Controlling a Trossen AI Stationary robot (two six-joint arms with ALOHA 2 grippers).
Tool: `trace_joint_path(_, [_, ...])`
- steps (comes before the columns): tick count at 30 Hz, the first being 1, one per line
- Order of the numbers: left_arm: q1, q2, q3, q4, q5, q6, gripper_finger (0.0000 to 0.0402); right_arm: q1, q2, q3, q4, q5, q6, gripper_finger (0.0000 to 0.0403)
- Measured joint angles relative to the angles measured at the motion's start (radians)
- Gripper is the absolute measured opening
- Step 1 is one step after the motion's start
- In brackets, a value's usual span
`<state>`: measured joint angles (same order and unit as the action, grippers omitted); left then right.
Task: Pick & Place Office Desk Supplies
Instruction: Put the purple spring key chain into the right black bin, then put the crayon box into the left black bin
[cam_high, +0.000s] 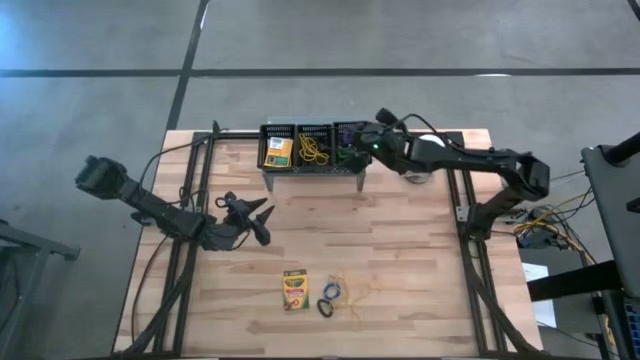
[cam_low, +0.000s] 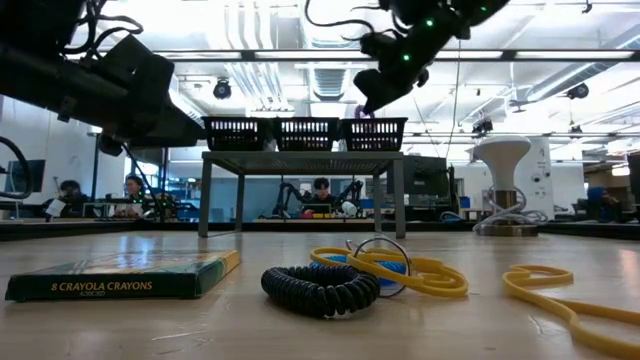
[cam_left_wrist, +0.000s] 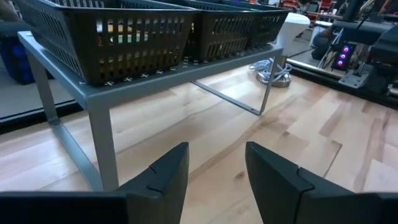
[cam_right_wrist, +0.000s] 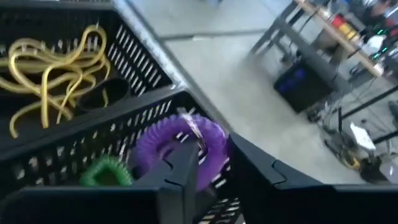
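Three baskets (cam_high: 312, 148) on the stand (cam_left_wrist: 99, 134) at the bench's (cam_high: 420, 250) far edge, apparently one sort to each: stored box (cam_high: 279, 151) in the left one, bands (cam_high: 313, 148) in the middle, green loop (cam_right_wrist: 107, 172) in the right. Hence right gripper (cam_right_wrist: 211, 149) poised over that right basket, just right of the far edge's middle, purple loop (cam_right_wrist: 180, 146) pinched lightly between its fingertips, just above the green one and likely about to join it. Grip looks slack, as if ready to drop. Left gripper (cam_left_wrist: 217, 162) parked over the bench's left-middle, fingers apart and empty, facing the stand; probably kept clear of the right arm's reach. Left to sort, near the front edge at mid-width: crayon box (cam_high: 295, 289) lying flat, black loop (cam_low: 320, 287) just beside it, loose bands (cam_low: 400, 268) overlapping and touching that loop. Tangled so, likely to come up together unless picked singly.
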<state>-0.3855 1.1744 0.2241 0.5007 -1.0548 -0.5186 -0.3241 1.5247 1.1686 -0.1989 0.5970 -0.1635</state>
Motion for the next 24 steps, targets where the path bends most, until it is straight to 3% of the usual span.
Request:
trace_joint_path(9, [0.0, 0.0, 0.0, -0.001, 0.035, -0.009, 0.0163, 0.003, 0.046, 0.155, -0.256, -0.075, 0.034, 0.0162])
trace_joint_path(14, [0.0, 0.0, 0.0, -0.003, 0.081, -0.009, 0.0163, 0.051, -0.023, 0.173, -0.303, -0.106, 0.027, 0.0178])
trace_joint_path(21, [0.0, 0.002, 0.004, 0.001, 0.236, 0.04, 0.0163, 0.226, -0.18, -0.048, -0.262, -0.42, 0.15, 0.0176])
trace_joint_path(24, [0.0, 0.019, 0.034, 0.002, 0.334, 0.119, 0.0163, 0.327, -0.232, -0.188, -0.178, -0.461, 0.199, 0.0171])
